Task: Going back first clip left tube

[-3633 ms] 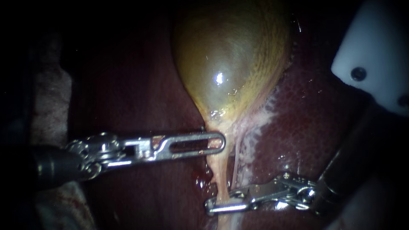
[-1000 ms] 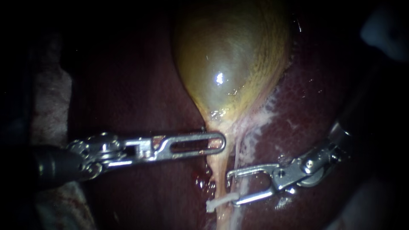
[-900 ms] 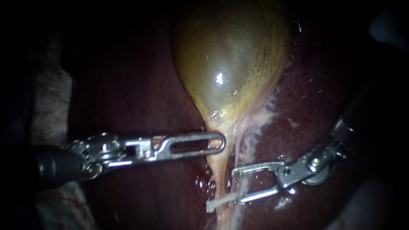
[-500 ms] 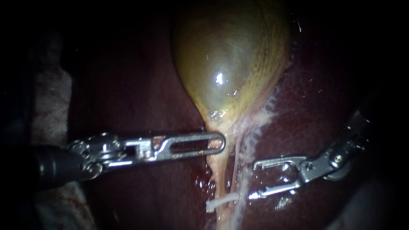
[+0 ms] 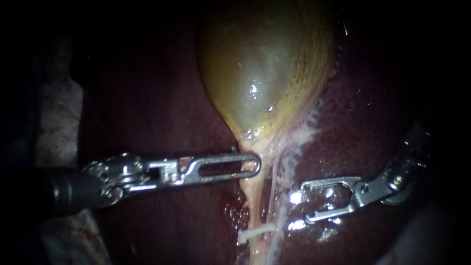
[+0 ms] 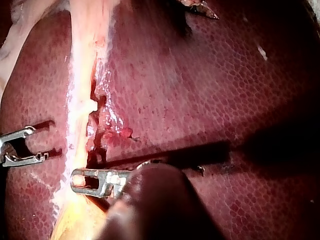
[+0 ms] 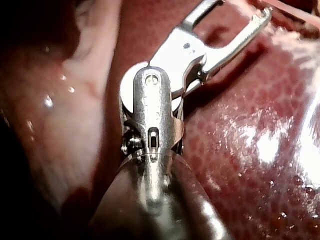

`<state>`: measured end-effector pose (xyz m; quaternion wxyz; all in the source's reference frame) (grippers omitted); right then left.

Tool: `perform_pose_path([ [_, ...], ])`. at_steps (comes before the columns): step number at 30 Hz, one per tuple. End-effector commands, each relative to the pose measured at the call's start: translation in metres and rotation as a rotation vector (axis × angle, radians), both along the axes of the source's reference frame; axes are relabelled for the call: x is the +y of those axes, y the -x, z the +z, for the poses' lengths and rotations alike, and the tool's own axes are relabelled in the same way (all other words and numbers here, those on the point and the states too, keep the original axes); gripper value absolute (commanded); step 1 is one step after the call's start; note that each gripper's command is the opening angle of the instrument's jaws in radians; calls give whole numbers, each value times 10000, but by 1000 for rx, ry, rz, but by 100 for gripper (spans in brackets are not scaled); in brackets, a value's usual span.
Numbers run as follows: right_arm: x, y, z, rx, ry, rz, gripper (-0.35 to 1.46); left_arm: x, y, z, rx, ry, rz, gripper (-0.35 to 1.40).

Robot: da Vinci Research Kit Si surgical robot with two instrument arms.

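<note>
The yellow-green gallbladder (image 5: 260,73) narrows downward into the pale left tube (image 5: 251,201), with a thinner right tube (image 5: 273,194) beside it. A white clip (image 5: 255,232) lies across the left tube low down; the left wrist view shows this clip (image 6: 93,106) too. My left instrument (image 5: 248,165) comes in level, its slotted jaws shut on the gallbladder's neck (image 5: 250,147). Those same jaws (image 6: 82,181) meet the pale band in the left wrist view. My right instrument (image 5: 304,202) stands right of both tubes, jaws open and holding nothing. Its spread jaws (image 7: 240,10) hang over the liver.
Dark red liver (image 5: 363,122) surrounds the gallbladder. Whitish fatty strands (image 5: 301,135) run down its right side. A small bloody patch (image 5: 233,206) sits left of the tube. Pale material (image 5: 59,113) lines the far left edge.
My right instrument's jaws opened off the left tube, leaving the white clip on it, and drew back to the right. The left instrument has not moved.
</note>
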<state>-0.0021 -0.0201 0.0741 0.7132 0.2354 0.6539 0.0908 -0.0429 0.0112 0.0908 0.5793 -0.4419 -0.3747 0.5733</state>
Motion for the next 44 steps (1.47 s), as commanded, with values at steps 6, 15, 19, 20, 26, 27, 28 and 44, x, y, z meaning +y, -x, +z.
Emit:
perform_pose_path([
  [6, -1, -2, 0, -1, -1, 1, 39, -4, 1, 30, 6, 18, -8, -35],
  [15, -2, -6, -1, -2, -3, 3, 41, -12, 17, 56, 12, 40, -14, -35],
  [19, -2, -6, -1, -2, -4, 3, 41, -12, 20, 56, 15, 41, -18, -35],
  [20, -2, -6, -1, -2, -4, 3, 41, -12, 20, 56, 15, 41, -18, -35],
  [26, -2, -6, -1, -2, -4, 3, 41, -12, 20, 56, 15, 41, -17, -35],
  [27, -2, -6, -1, -2, -4, 3, 41, -12, 20, 57, 15, 41, -17, -35],
  [28, -2, -6, -1, -2, -4, 3, 41, -12, 20, 57, 15, 41, -17, -35],
  [44, -2, -6, -1, -2, -4, 3, 41, -13, 20, 56, 16, 41, -18, -35],
])
